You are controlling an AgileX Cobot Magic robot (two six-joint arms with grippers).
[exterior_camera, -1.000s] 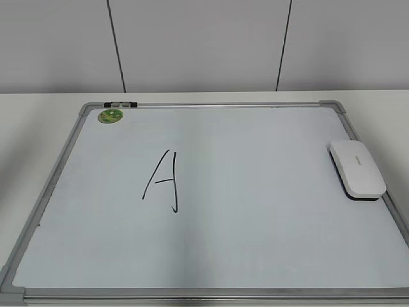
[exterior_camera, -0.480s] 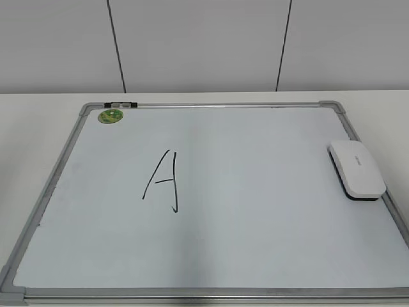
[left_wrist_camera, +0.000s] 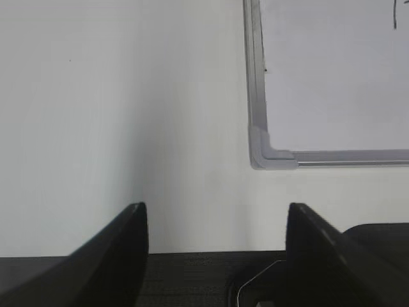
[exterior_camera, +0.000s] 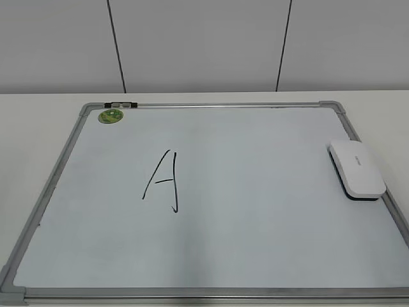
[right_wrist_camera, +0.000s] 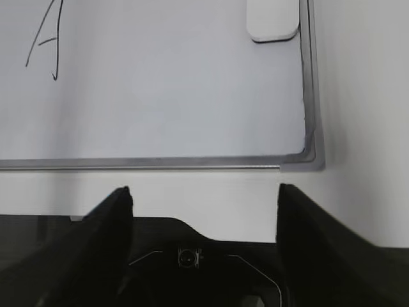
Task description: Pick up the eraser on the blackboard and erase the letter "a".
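Exterior view: lying flat on the white desk point(exterior_camera: 38, 109), the blackboard point(exterior_camera: 255, 211), grey-framed, with a round green sticker point(exterior_camera: 110, 116) in its far left corner. Resting on the board against the right frame edge, the eraser point(exterior_camera: 357, 169), white top up, dark pad underneath. Left of centre, one tall angular capital "A" point(exterior_camera: 163, 181) in black marker; no small letter "a" to be made out. No pincer in sight here.

Left wrist view: left pincer point(left_wrist_camera: 216, 220) spread wide, holding nothing, poised over bare desk point(left_wrist_camera: 96, 115). Ahead and to its right, the board's near left corner cap point(left_wrist_camera: 267, 153); a short black stroke at the top edge.

Right wrist view: right pincer point(right_wrist_camera: 204, 198) spread wide, holding nothing, poised over the desk just short of the board's near frame rail point(right_wrist_camera: 147, 164). Far ahead and slightly right, the eraser point(right_wrist_camera: 273, 19), partly cut off by the top edge, touching the right frame. Far ahead to the left, the capital "A" point(right_wrist_camera: 46, 39).
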